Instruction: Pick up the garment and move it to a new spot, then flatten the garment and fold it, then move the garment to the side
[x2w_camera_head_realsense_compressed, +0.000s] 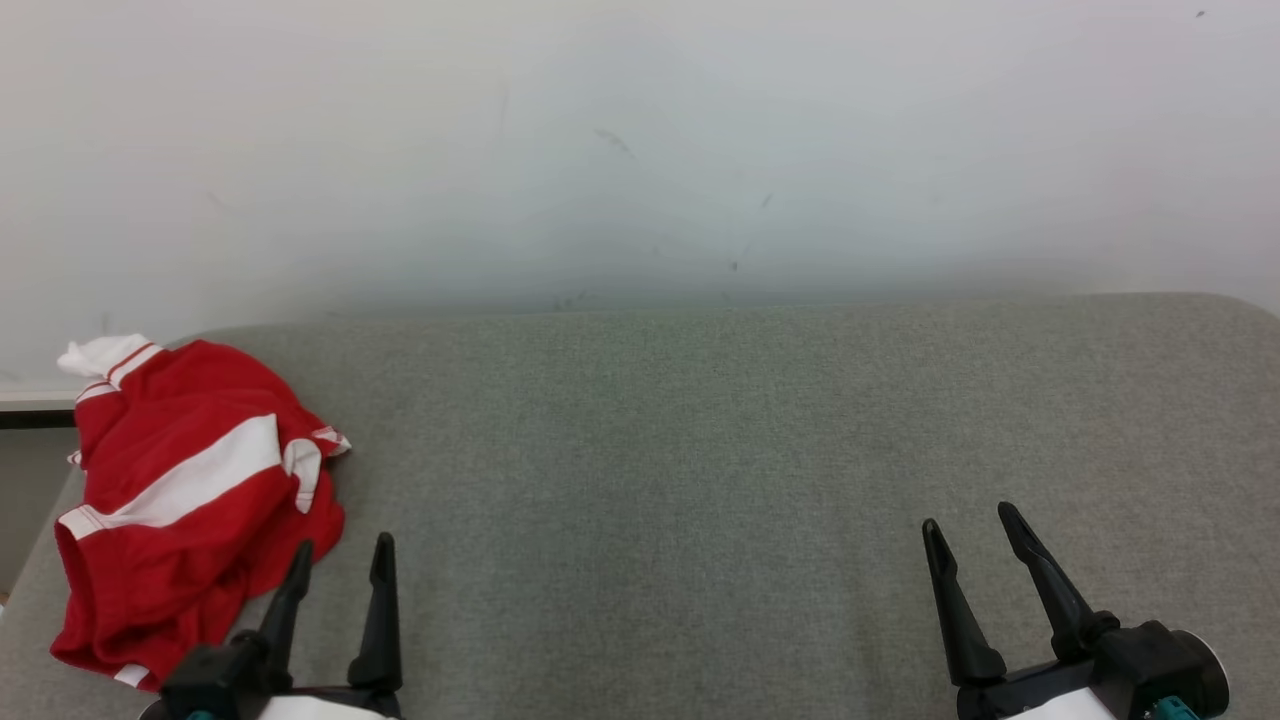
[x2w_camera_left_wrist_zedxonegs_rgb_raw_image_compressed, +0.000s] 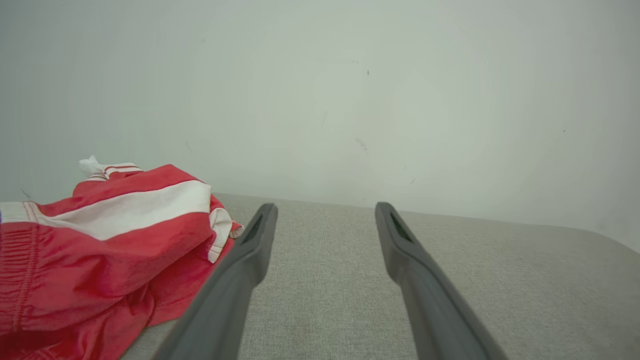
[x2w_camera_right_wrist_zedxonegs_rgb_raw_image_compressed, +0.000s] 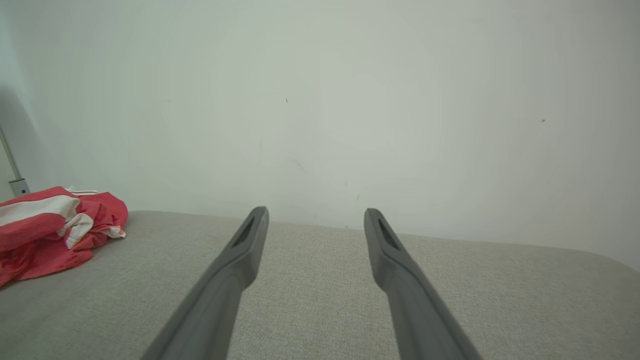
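Note:
A crumpled red garment (x2w_camera_head_realsense_compressed: 190, 500) with white stripes lies bunched at the far left of the grey cushioned surface (x2w_camera_head_realsense_compressed: 700, 450). My left gripper (x2w_camera_head_realsense_compressed: 342, 548) hovers open just right of the garment's near edge, its left fingertip over the red cloth, nothing held. In the left wrist view the garment (x2w_camera_left_wrist_zedxonegs_rgb_raw_image_compressed: 100, 240) fills the lower left beside my open left gripper (x2w_camera_left_wrist_zedxonegs_rgb_raw_image_compressed: 325, 207). My right gripper (x2w_camera_head_realsense_compressed: 968, 517) stands open over bare fabric at the lower right. From the right wrist the garment (x2w_camera_right_wrist_zedxonegs_rgb_raw_image_compressed: 55, 225) sits far left, well away from the open right gripper (x2w_camera_right_wrist_zedxonegs_rgb_raw_image_compressed: 315, 212).
A pale wall (x2w_camera_head_realsense_compressed: 640, 150) rises directly behind the cushion. The cushion's left edge (x2w_camera_head_realsense_compressed: 40, 560) drops off beside the garment, and its rounded right corner (x2w_camera_head_realsense_compressed: 1240, 305) shows at the far right. A pale ledge (x2w_camera_head_realsense_compressed: 30, 398) runs along the wall at the left.

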